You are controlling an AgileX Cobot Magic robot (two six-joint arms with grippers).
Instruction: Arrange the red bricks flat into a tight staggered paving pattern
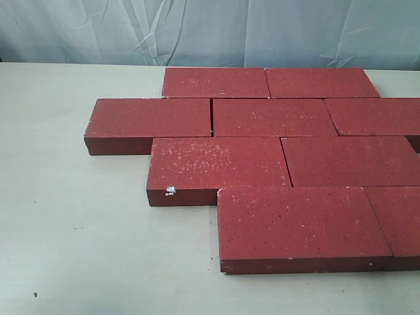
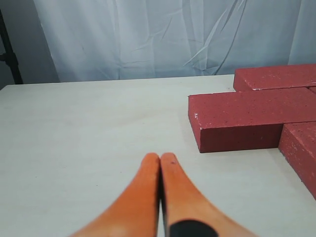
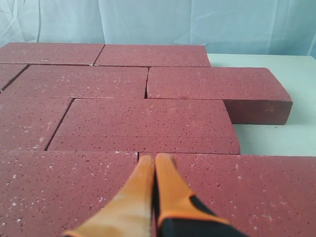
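- Judged all but finished: bricks (image 1: 298, 223) all lying flat on the table (image 1: 79, 249), packed in four rows with the joints staggered row to row and only thin seams between.
- Left to do, at most: nudging shut a hairline seam or two, such as the one at the left of the third row. No loose brick in sight on the bare table.
- Right pincer (image 3: 155, 158): closed, tips pressed together, gripping nothing. Held well up, short of the nearest row.
- Left pincer (image 2: 159, 157): also closed and empty, over bare table off the left side of the paving, touching no brick.
- Nearest row: two, end to end, the right one cut off by the edge of the exterior view.
- Second row: two, starting further left than the row in front and butted against it.
- Third row: three, reaching furthest toward the left edge of the table, and sticking out past its neighbours on the right as well.
- Farthest row, close to the far edge of the table: two, with their joint over the middle brick of the third row.
- Counted in all: nine bricks, two pincers.
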